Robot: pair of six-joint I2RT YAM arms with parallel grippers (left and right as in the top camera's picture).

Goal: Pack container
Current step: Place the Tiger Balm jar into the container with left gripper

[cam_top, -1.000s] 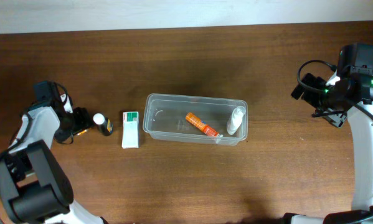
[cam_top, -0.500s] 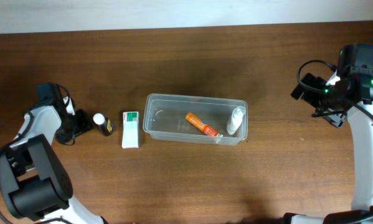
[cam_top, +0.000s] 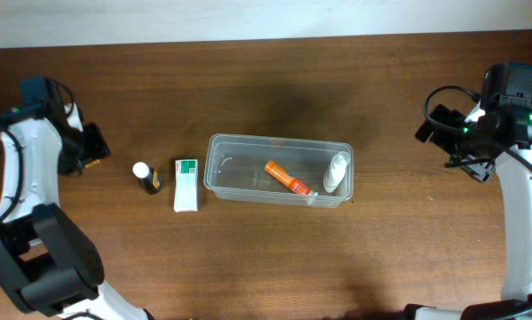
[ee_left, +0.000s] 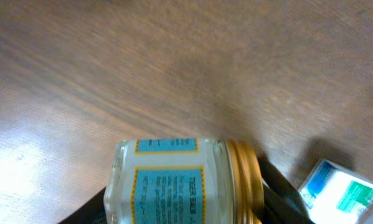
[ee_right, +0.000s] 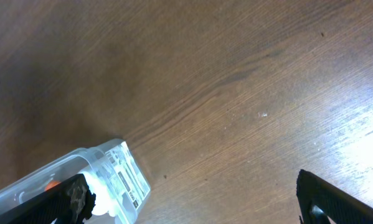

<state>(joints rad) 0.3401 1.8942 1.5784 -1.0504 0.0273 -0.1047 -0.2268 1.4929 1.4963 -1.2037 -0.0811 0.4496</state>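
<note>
The clear plastic container (cam_top: 274, 140) sits mid-table and holds an orange tube (cam_top: 288, 177) and a white bottle (cam_top: 337, 172). Its corner with the white bottle shows in the right wrist view (ee_right: 121, 171). My left gripper (cam_top: 91, 147) is at the far left and raised. It is shut on a glass jar (ee_left: 174, 183) with a blue label and a gold lid, held sideways between the fingers (ee_left: 186, 214). My right gripper (cam_top: 436, 132) is open and empty to the right of the container, its fingers wide apart (ee_right: 198, 208).
A white and green box (cam_top: 186, 184) lies just left of the container and also shows in the left wrist view (ee_left: 339, 190). A small dark bottle with a white cap (cam_top: 145, 176) stands left of the box. The table's back edge is near the top.
My left arm has moved back and to the left, away from the dark bottle, carrying the jar. The right arm has not moved.
</note>
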